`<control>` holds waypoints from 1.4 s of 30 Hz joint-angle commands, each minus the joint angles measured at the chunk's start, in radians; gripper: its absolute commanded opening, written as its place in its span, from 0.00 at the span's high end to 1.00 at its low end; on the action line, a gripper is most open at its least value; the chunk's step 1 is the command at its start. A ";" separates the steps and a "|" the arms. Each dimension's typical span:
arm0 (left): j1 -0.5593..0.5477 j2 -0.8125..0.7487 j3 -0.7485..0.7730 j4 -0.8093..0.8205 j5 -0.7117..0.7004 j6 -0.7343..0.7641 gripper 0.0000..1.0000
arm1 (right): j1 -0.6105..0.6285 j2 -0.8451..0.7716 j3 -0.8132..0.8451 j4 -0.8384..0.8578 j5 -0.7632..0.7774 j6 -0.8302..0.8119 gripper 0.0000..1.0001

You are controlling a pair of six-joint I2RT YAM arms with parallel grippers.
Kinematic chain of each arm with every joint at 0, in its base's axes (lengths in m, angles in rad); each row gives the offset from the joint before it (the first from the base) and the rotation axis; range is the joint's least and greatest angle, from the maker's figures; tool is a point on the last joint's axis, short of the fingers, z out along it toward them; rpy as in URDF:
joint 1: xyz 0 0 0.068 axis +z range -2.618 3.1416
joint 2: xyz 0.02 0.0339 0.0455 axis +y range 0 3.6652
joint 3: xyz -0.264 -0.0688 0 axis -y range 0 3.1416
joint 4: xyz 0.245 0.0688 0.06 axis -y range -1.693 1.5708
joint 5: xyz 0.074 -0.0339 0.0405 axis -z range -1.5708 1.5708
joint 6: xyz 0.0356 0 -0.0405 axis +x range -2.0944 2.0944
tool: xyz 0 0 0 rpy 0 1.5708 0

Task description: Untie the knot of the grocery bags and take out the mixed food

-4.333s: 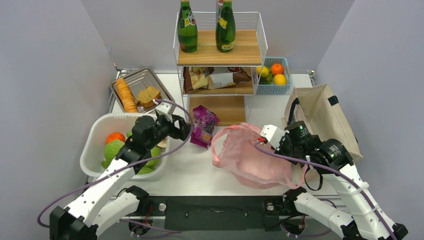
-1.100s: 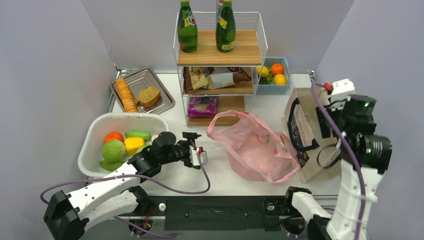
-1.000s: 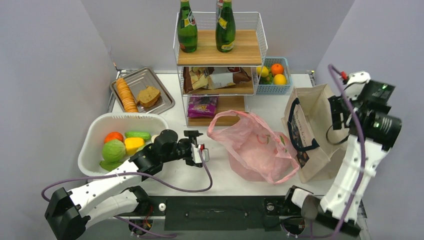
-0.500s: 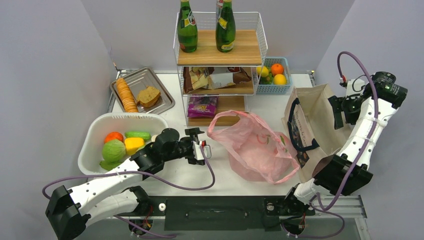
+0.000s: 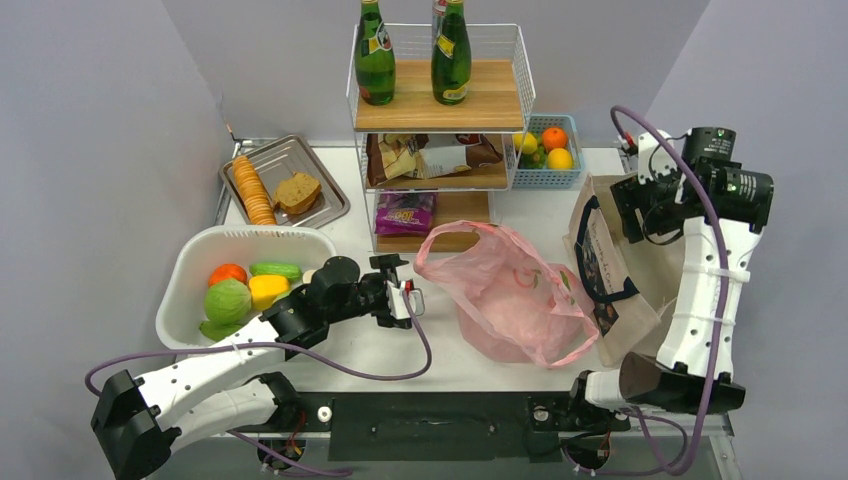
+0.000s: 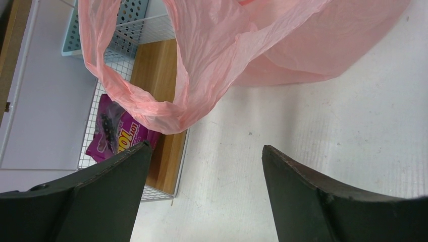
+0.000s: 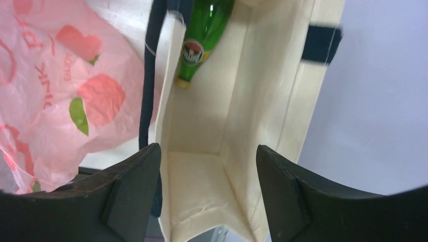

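Observation:
The pink grocery bag (image 5: 510, 295) lies slack mid-table with its mouth open. Its loop handles (image 6: 144, 103) hang loose, and the knot is not in view. My left gripper (image 5: 403, 292) hovers open and empty just left of the bag, low over the table (image 6: 207, 151). My right gripper (image 5: 637, 208) is open and empty above the beige tote (image 5: 650, 250), looking into it (image 7: 208, 151). A green bottle (image 7: 202, 38) lies inside the tote. The purple snack packet (image 5: 404, 213) sits on the rack's bottom tier. A yellow pepper and a cucumber (image 5: 275, 269) lie in the white tub (image 5: 190, 275).
A wire rack (image 5: 520, 70) at the back centre carries two green bottles (image 5: 375, 55) on top and snack bags below. A blue fruit basket (image 5: 575, 170) stands to its right. A metal tray (image 5: 330, 205) of biscuits sits at the back left. Grey walls close both sides.
My right arm moved back and its gripper swung right, over the tote, with the jaws much wider. The left gripper moved across and a little lower. Earlier, the purple packet went from my left gripper onto the rack.

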 commanded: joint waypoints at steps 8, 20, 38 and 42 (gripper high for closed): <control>-0.008 -0.044 0.042 -0.020 -0.034 0.009 0.21 | -0.182 0.004 -0.369 0.054 0.069 -0.097 0.39; -0.008 -0.029 0.044 -0.027 -0.032 0.023 0.21 | -0.152 0.080 -0.818 0.352 0.197 -0.056 0.19; -0.007 -0.008 0.056 -0.041 -0.039 0.036 0.21 | -0.138 0.298 -0.868 0.600 0.182 -0.023 0.78; -0.008 -0.001 0.055 -0.031 -0.039 0.039 0.21 | -0.139 0.218 -0.822 0.564 0.099 -0.032 1.00</control>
